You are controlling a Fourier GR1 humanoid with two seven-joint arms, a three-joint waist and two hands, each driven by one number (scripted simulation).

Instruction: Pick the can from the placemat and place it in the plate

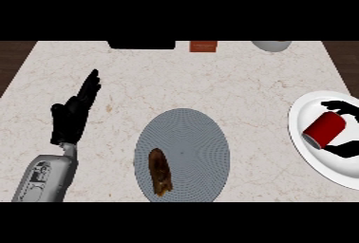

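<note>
Right hand (342, 106) is open around the red can (324, 129) over the white plate (329, 168) at right; rigid, light, slick, likely to roll. Left hand (70, 118) rests open.

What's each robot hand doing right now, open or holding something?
Left robot hand: open, holding nothing.
Right robot hand: open around the red can, at the white plate.

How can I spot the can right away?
Find the white plate at the far right. Over it the right hand is open around the can, which is tilted. It is the only red cylinder; the brown thing lies on the grey placemat.
</note>
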